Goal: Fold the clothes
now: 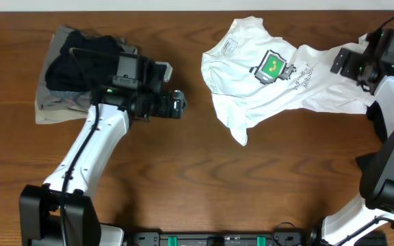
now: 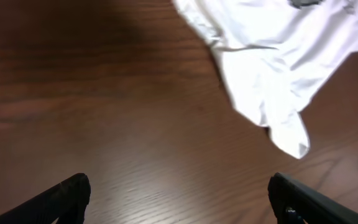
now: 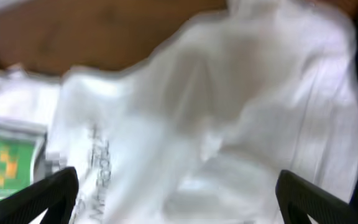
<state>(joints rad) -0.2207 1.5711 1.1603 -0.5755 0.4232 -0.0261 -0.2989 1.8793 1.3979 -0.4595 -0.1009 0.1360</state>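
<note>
At the left end of the table (image 1: 183, 178), a black garment (image 1: 81, 58) lies heaped on a grey-khaki garment (image 1: 53, 109), partly under the left arm. The left gripper (image 1: 178, 104) hovers over bare wood, fingers spread wide and empty, short of the white T-shirt (image 1: 265, 89), which lies rumpled, print up, right of centre. The right gripper (image 1: 340, 60), also spread, hangs over the shirt's right end. It seems best to pinch opposite edges and draw the cloth flat before any fold, since creases would carry through.
</note>
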